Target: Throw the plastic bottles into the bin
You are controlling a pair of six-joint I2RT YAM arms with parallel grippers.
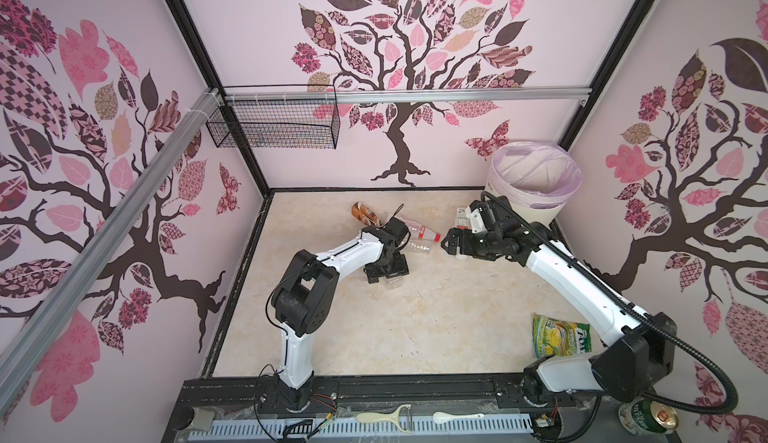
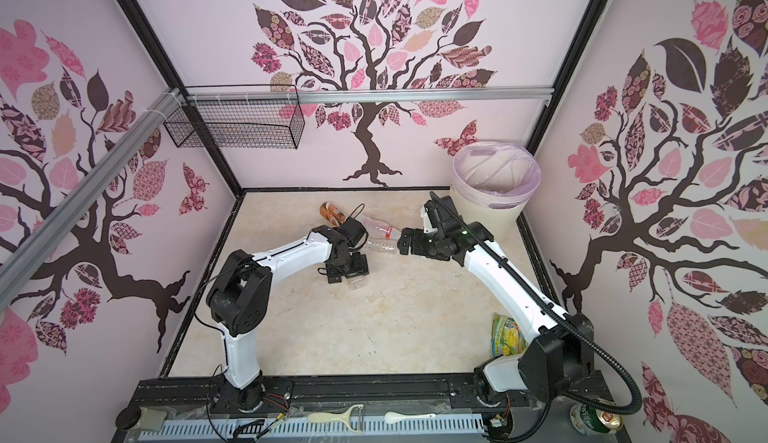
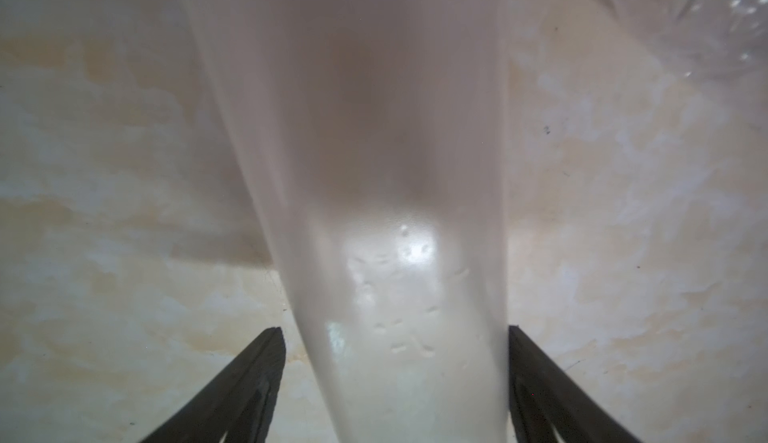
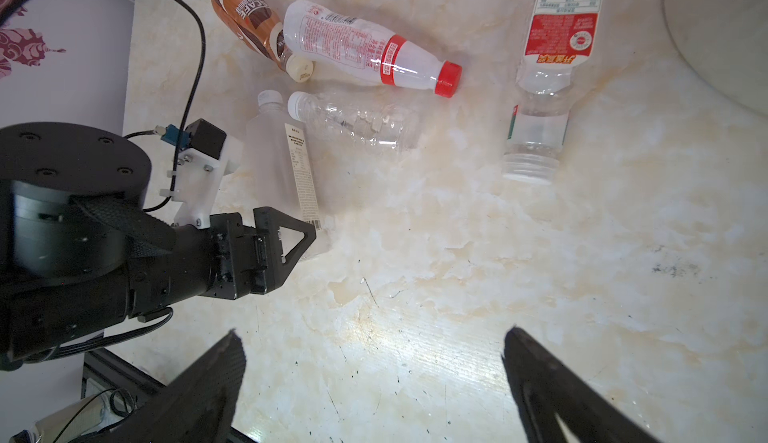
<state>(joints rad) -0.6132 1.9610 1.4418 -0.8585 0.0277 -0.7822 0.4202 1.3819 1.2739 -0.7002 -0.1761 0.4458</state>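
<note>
Where the left gripper (image 3: 395,333) sits low at the middle of the table (image 1: 374,337), its jaws straddle the frosted bottle (image 4: 279,158), close against both flanks; a firm grip cannot be told.
Frosted bottle: lying flat, long axis roughly 12-to-6 o'clock on the table, white cap (image 4: 268,96) toward 12, crosswise to the jaws.
Bin (image 1: 544,212): upright at the 1 o'clock corner, about 2 o'clock from that bottle.
Right gripper (image 4: 372,362): jaws wide, empty, over bare table, nearer the bin.
Judgement: lift, then carry toward 2 o'clock.
</note>
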